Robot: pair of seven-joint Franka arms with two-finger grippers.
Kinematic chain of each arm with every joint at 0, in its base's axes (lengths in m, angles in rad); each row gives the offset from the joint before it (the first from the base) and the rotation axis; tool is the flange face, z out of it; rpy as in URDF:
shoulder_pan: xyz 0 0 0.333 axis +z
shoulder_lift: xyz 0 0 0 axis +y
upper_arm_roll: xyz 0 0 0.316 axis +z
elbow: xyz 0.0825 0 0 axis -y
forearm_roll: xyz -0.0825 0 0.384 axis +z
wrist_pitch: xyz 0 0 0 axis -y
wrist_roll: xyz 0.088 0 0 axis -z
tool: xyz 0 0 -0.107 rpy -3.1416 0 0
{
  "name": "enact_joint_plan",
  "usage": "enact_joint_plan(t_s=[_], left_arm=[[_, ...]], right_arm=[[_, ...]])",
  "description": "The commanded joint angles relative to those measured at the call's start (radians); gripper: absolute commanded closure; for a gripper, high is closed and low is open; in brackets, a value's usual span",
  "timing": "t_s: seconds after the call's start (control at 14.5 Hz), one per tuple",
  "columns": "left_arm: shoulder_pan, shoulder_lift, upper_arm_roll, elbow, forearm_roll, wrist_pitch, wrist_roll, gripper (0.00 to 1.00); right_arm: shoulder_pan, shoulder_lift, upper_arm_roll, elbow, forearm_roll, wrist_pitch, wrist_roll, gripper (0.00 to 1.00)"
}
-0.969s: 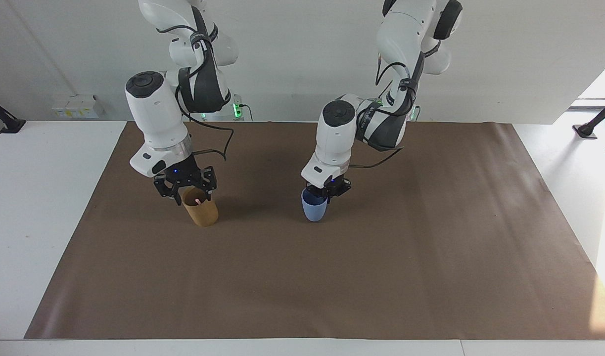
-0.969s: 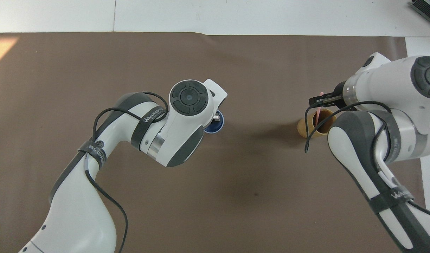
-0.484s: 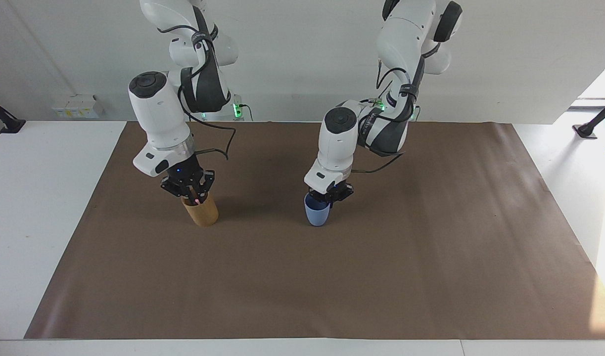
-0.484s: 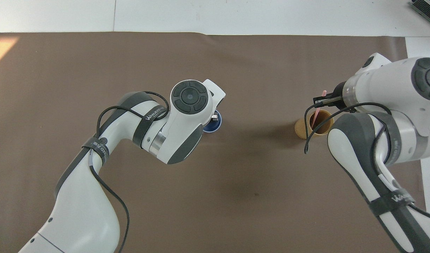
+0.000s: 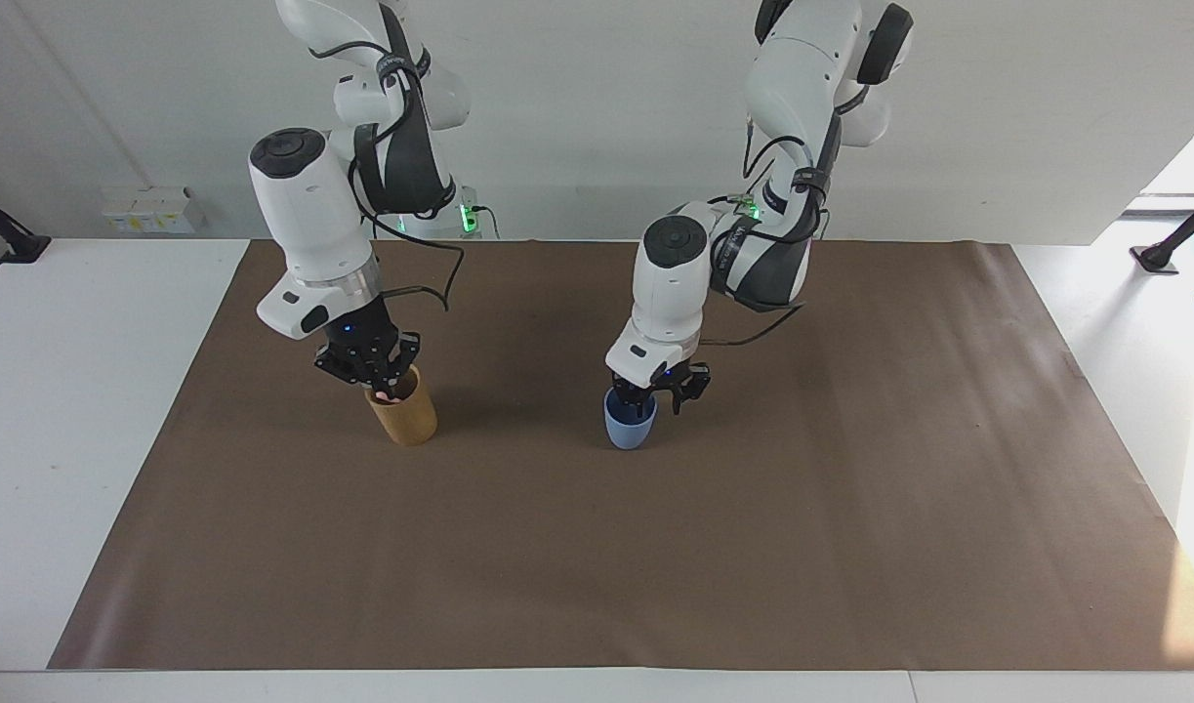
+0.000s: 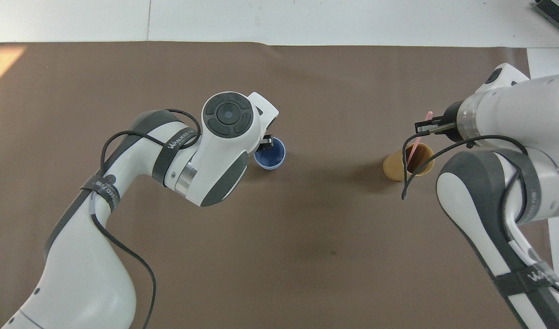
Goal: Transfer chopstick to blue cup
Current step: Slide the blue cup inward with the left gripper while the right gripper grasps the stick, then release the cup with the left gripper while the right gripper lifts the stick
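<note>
The light-blue cup [image 5: 629,426] [image 6: 271,158] stands upright on the mat near the middle of the table. My left gripper [image 5: 660,398] [image 6: 266,144] hangs right over its rim, open, one finger at the rim and nothing held. Toward the right arm's end stands a tan cup [image 5: 407,420] [image 6: 393,167]. The pale-pink chopstick [image 6: 414,148] [image 5: 386,396] leans in it, its top sticking out above the rim. My right gripper [image 5: 380,381] [image 6: 428,126] is just over the tan cup's mouth, shut on the chopstick's upper part.
A brown mat [image 5: 753,537] covers most of the white table [image 5: 69,439]. Both cups stand on it, about level with each other. White wall boxes [image 5: 152,208] sit past the table's edge by the right arm's base.
My left gripper has let go of the blue cup's rim and opened; the cup stayed upright. My right gripper closed on the chopstick over the tan cup.
</note>
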Motion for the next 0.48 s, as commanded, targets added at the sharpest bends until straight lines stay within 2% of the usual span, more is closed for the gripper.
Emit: enact_joint_plan(t_s=[0.0, 0.21, 0.42], left_arm=[[0.057, -0.101, -0.008, -0.013, 0.018, -0.077, 0.053, 0.00], [0.169, -0.198, -0.011, -0.025, -0.002, -0.169, 0.258, 0.00], [0.276, -0.265, -0.009, -0.028, -0.036, -0.273, 0.475, 0.00]], right_arm=[[-0.010, -0.100, 0.006, -0.026, 0.002, -0.010, -0.007, 1.00], [-0.002, -0.162, 0.006, -0.024, 0.002, -0.010, -0.004, 1.00], [0.039, -0.177, 0.007, -0.023, 0.019, 0.016, 0.037, 1.00]])
